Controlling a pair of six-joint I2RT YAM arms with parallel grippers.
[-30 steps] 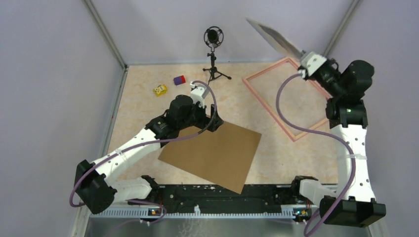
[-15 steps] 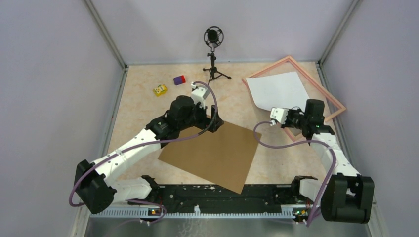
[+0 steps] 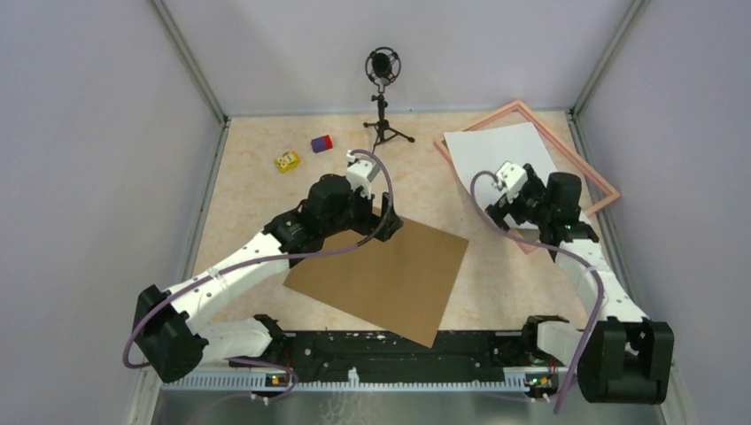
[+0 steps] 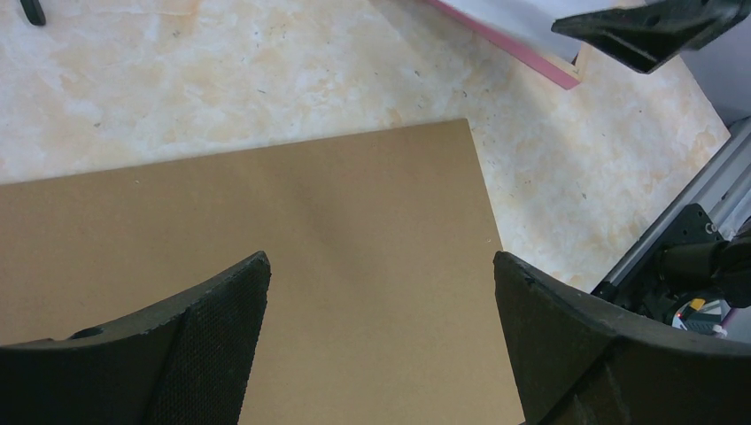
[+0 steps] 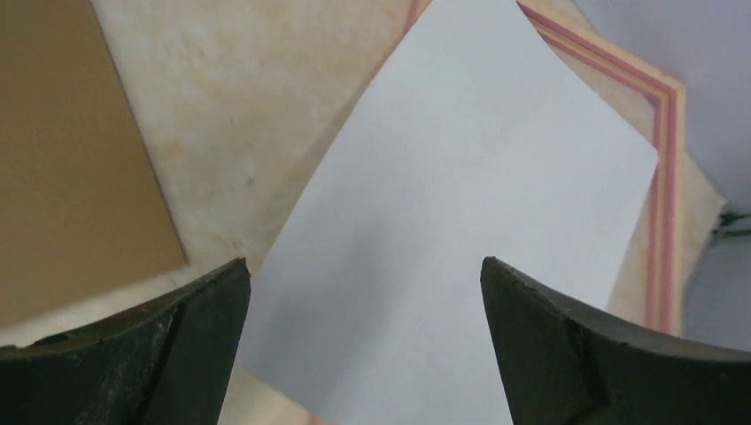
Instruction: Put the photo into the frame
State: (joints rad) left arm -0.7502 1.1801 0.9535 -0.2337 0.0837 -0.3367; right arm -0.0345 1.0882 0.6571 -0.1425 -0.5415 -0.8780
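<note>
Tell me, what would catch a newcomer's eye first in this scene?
A big photo, blank white side up, lies crooked across a thin pink frame at the far right, with the right hand open above it. Nearer the middle lies a large brown board, with the left hand open over it.
</note>
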